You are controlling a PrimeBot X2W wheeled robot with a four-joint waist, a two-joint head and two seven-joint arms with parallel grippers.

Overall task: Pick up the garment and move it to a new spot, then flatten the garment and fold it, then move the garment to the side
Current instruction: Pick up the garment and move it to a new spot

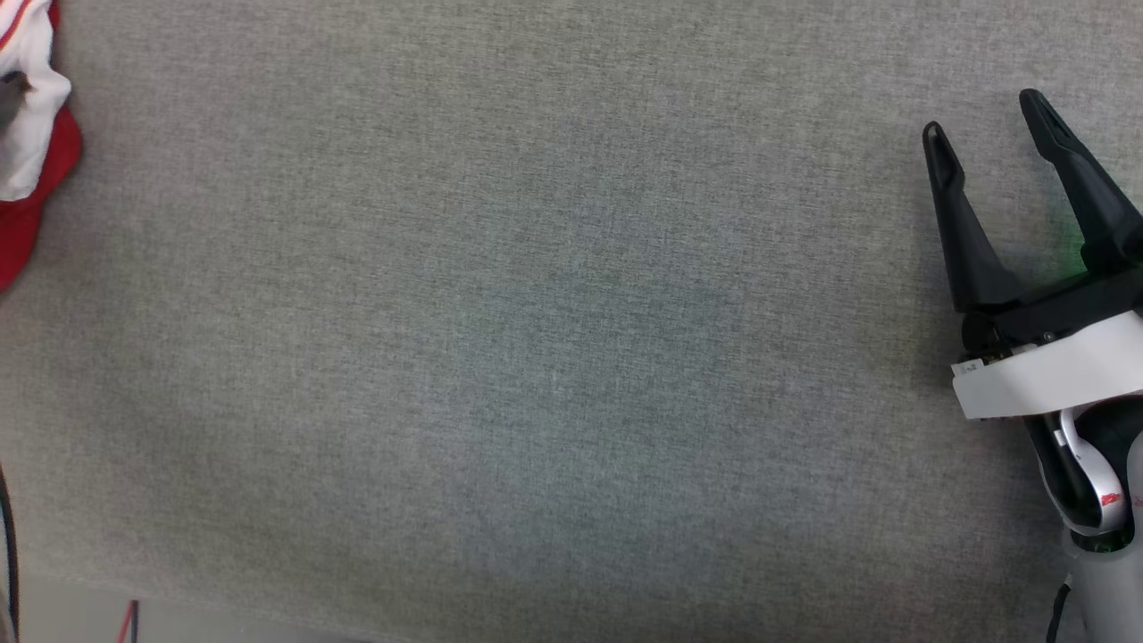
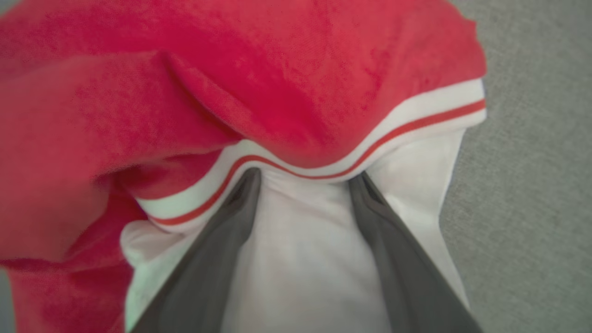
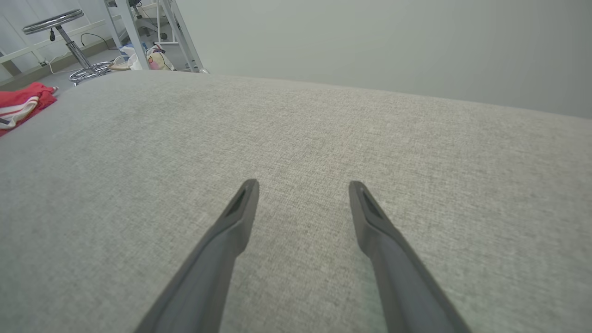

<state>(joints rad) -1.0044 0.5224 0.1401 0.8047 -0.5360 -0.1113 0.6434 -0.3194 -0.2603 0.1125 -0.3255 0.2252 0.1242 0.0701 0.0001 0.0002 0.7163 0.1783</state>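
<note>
The garment (image 1: 31, 143) lies at nine o'clock, at your left gripper (image 2: 305, 175), whose jaws stand wide astride its white sleeve (image 2: 305, 259), gripping nothing. The right gripper (image 1: 982, 112), open and empty, stands well apart.

You had soft, even light over the grey tabletop (image 1: 536, 357), a little dimmer at its middle. A faint green glow lay beside the right pincer (image 1: 982, 113). In the left wrist view the garment (image 2: 277, 69) was very close and blurred. The right wrist view curved the tabletop's far edge.
</note>
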